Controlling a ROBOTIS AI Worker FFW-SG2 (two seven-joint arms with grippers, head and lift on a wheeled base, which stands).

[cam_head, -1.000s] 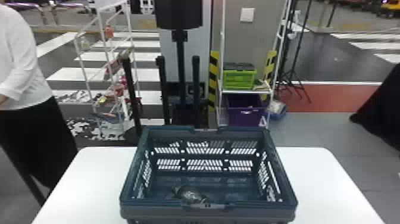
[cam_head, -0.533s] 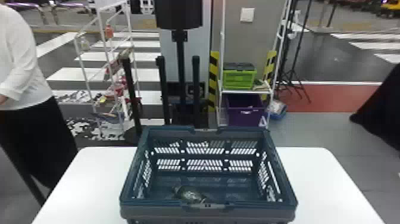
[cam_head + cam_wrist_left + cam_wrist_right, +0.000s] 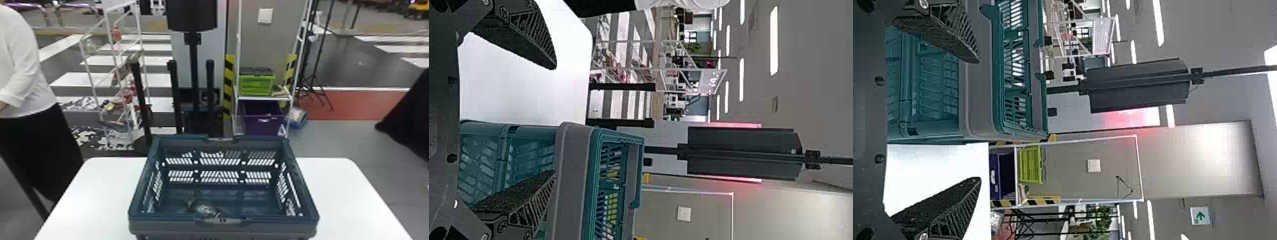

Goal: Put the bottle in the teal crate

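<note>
At the head view's lower centre, the bottle (image 3: 205, 209) is seen lying inside the crate (image 3: 268, 224). Left hand (image 3: 554, 120) and right hand (image 3: 978, 119) are spread wide, nothing gripped; the task is judged finished.

Held left gripper (image 3: 554, 120) spread wide in its wrist view, with jaws well apart and slanting inward toward their tips; held right gripper (image 3: 977, 120) likewise in its own.

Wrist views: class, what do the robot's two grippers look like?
The left gripper and right gripper match: each has two black fingers tapering towards the tip, with rough, grainy inner faces and slanted ribs along the sides, on a dark grey body with round holes.
</note>
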